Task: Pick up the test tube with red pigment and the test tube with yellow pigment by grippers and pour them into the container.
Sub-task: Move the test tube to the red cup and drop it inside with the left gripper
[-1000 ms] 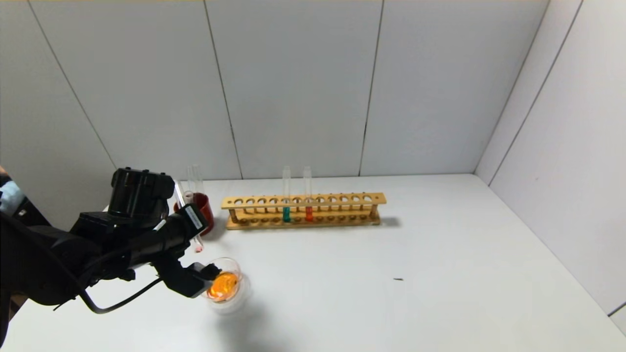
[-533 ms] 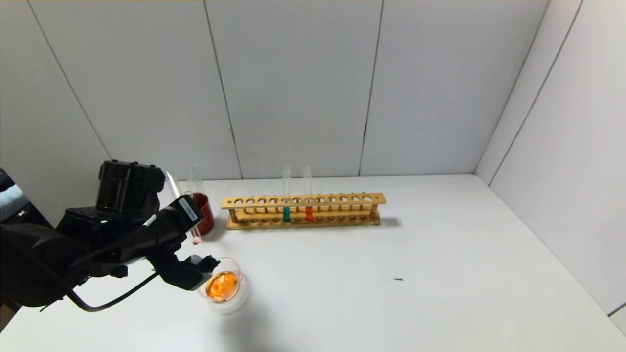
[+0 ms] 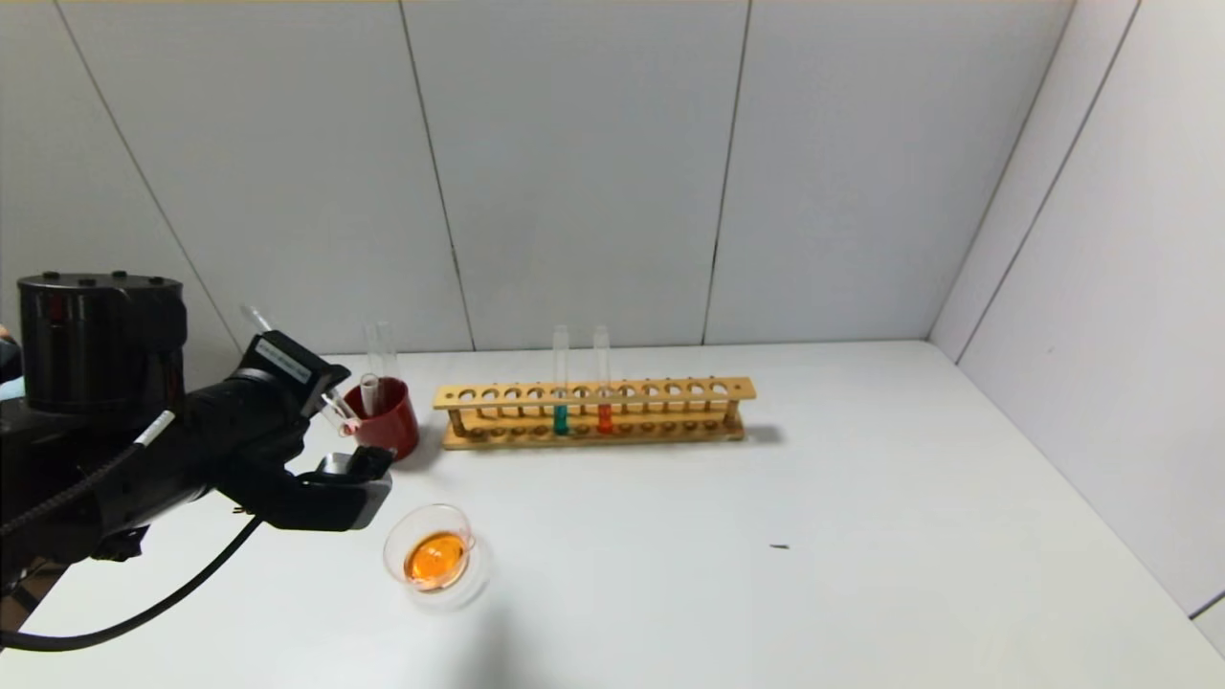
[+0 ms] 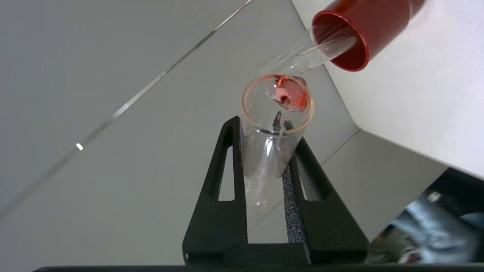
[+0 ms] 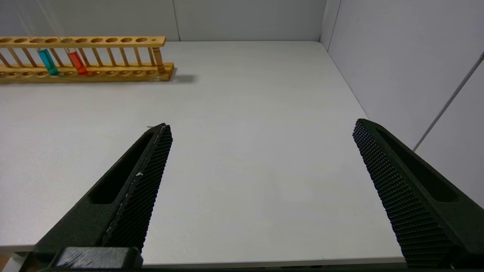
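My left gripper (image 3: 350, 424) is shut on a clear test tube (image 3: 337, 410) with only a red film left at its open mouth. It holds the tube tilted, with the mouth end beside the rim of the dark red cup (image 3: 392, 421). In the left wrist view the tube (image 4: 270, 151) sits between the fingers (image 4: 227, 181), close to the cup (image 4: 363, 30). The glass container (image 3: 435, 558) holds orange liquid, in front of and to the right of the gripper. No tube with yellow liquid shows. My right gripper (image 5: 261, 126) is open and empty over bare table.
A wooden rack (image 3: 593, 411) stands at the back with a teal tube (image 3: 560, 417) and an orange-red tube (image 3: 604, 416). An empty clear tube (image 3: 381, 354) stands in the red cup. White walls close the back and right.
My left gripper has risen, with only a small shift sideways, carrying the tube, and the arm has lifted away from the dish.
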Available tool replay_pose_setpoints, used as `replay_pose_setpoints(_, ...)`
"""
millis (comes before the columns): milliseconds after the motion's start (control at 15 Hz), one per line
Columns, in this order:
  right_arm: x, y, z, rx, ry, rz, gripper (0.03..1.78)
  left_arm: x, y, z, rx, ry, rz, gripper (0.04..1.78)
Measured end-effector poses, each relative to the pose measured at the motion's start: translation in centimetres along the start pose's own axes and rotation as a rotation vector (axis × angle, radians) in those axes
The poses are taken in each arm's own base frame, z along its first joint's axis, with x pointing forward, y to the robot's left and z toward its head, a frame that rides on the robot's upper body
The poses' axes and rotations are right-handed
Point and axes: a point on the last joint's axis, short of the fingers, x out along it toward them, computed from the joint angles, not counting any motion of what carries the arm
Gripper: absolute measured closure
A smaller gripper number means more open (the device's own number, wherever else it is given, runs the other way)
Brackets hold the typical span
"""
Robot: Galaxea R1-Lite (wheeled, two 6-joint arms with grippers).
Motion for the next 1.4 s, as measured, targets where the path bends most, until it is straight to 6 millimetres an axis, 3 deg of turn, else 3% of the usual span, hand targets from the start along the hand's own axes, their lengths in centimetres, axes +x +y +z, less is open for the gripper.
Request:
replay_pose_setpoints(333, 0.0, 0.0, 0.0, 0.0, 0.0, 0.0, 0.06, -1.8, -0.1, -0.5, -0.443, 0.065, 0.019, 1.5)
replay_pose_setpoints(867, 0.0, 0.0, 0.0, 0.0, 0.0, 0.0, 0.06, -1.2, 1.5, -1.0, -1.451, -0.014, 0.074, 1.5)
replay_pose_setpoints(1133, 0.0, 0.0, 0.0, 0.0, 0.0, 0.0, 0.06, 2.5, 1.7, -1.9, -1.766, 0.002, 0.108, 1.5)
replay_pose_setpoints(1400, 0.0, 0.0, 0.0, 0.0, 0.0, 0.0, 0.06, 7.1, 0.8, -4.9, -1.824, -0.021, 0.245, 1.5)
